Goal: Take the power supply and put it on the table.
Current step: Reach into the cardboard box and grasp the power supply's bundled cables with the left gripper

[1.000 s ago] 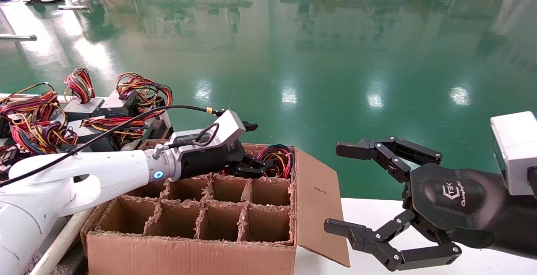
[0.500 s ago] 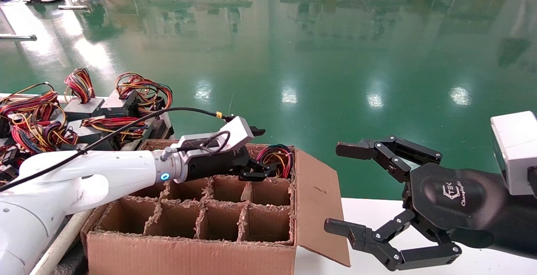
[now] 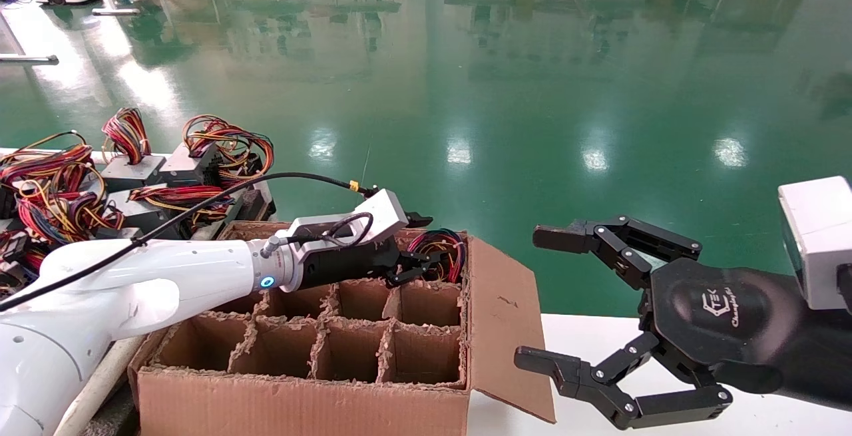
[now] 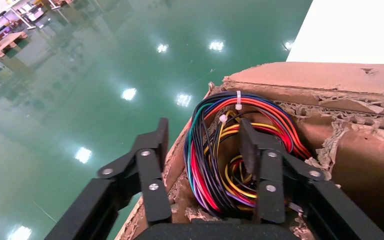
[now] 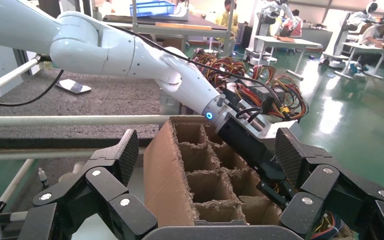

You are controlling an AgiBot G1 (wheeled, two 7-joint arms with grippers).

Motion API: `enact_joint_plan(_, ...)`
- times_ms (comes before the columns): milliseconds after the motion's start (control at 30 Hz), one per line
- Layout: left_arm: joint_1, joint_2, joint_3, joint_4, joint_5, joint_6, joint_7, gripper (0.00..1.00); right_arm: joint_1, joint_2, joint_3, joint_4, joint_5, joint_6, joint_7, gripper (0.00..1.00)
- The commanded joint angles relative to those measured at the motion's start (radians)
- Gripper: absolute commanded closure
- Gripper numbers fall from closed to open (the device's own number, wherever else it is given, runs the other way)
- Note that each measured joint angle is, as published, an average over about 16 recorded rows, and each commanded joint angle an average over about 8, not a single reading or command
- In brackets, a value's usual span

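Now left pincer (image 4: 200,165) straddles the power supply (image 4: 232,150) wires, fingers apart.

The power supply (image 3: 439,253) is being held in the carton's far right corner cell; only its looped bundle of red, yellow, blue and black wires (image 4: 225,155) is being shown, its body apparently hidden below.

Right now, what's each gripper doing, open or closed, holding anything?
Left gripper: open, straddling the power supply wires, not gripping.
Right gripper: open, holding nothing.
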Motion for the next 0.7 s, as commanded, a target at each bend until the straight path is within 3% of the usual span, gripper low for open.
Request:
enact_joint_plan(33,0.001,0.0,0.006,-0.004,-0.005,-0.004,-0.003,1.0,0.0,0.0,0.0,0.0,0.0,0.0,0.0,0.0)
enact_joint_plan(700,-0.006,-0.004,0.053,-0.006,-0.06,-0.024,-0.008,1.0,0.0,0.0,0.0,0.0,0.0,0.0,0.0,0.0)
